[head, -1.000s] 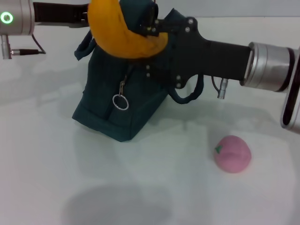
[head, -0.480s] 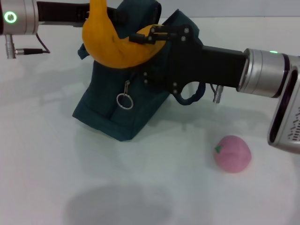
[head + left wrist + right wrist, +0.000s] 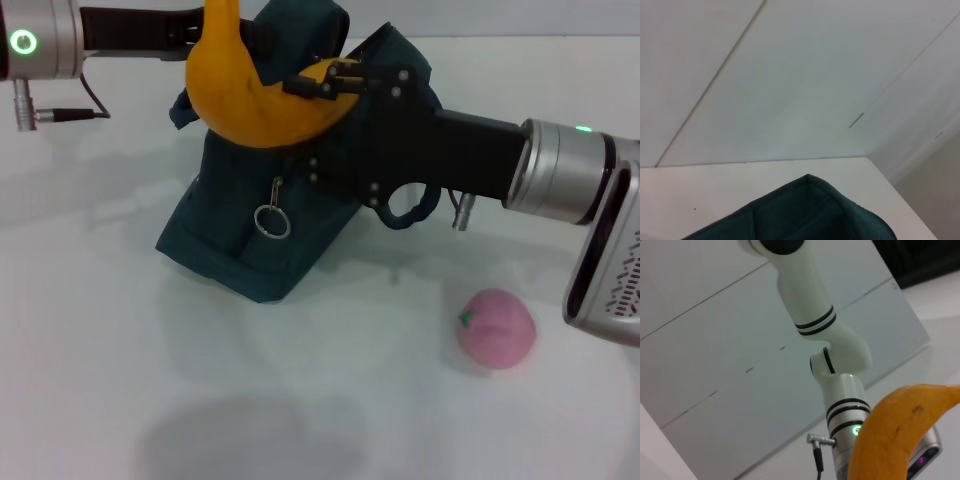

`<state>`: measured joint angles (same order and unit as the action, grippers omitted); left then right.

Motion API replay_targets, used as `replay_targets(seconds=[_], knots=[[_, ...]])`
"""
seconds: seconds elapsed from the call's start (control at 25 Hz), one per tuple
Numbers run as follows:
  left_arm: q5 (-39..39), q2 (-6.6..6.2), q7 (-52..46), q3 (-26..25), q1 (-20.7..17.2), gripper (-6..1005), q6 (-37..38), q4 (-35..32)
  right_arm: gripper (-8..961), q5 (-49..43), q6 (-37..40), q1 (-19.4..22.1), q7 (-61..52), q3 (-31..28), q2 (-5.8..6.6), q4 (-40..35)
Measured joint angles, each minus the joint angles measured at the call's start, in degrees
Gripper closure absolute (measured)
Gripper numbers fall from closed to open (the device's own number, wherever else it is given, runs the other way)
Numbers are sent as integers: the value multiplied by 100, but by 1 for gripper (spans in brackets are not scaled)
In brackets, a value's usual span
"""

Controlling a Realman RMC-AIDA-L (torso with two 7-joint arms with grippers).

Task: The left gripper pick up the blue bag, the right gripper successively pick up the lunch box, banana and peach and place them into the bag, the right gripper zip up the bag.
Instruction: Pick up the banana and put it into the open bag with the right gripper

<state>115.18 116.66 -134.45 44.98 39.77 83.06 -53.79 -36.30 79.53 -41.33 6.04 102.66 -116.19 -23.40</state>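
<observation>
Carrying the banana (image 3: 255,100), the right gripper (image 3: 320,82) stands over the open top of the blue bag (image 3: 270,215), its fingers closed on one end of the fruit. The banana hangs curved in front of the bag's upper edge, its other end rising toward the left arm; most of it is outside the bag, and whether any part has entered the opening cannot be told. In the right wrist view the banana (image 3: 895,432) fills the near corner, with the left arm's white links behind it.

The left gripper (image 3: 185,35) reaches in from the far left at the bag's upper rim. The banana covers its fingers, so whether they are closed on the fabric cannot be told; the bag does stand propped and tilted with its mouth up, which suggests it is being held. The left wrist view shows only a corner of the bag's rim (image 3: 810,200) against the wall.

The lunch box appears nowhere on the tabletop (image 3: 120,330). Judgement: it is likely already inside the bag, though the interior is hidden. The peach (image 3: 495,328) lies on the tabletop, well apart from the bag on the robot's right, untouched. The zip pull with its ring (image 3: 270,220) hangs loose on the bag's front.

Status, as judged: bag raised, lunch box probably stowed, banana in transfer. Outstanding: release of the banana into the bag, the peach, and the zip.
</observation>
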Motion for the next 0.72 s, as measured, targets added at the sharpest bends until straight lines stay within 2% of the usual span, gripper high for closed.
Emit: replay_targets(seconds=[0.28, 0.72], knots=[[-18, 14, 36, 1, -42, 945, 96, 1, 501, 820, 88, 181, -667, 700, 0, 142], [-38, 11, 111, -19, -74, 945, 186, 1, 497, 1296, 267, 541, -2321, 720, 0, 185]])
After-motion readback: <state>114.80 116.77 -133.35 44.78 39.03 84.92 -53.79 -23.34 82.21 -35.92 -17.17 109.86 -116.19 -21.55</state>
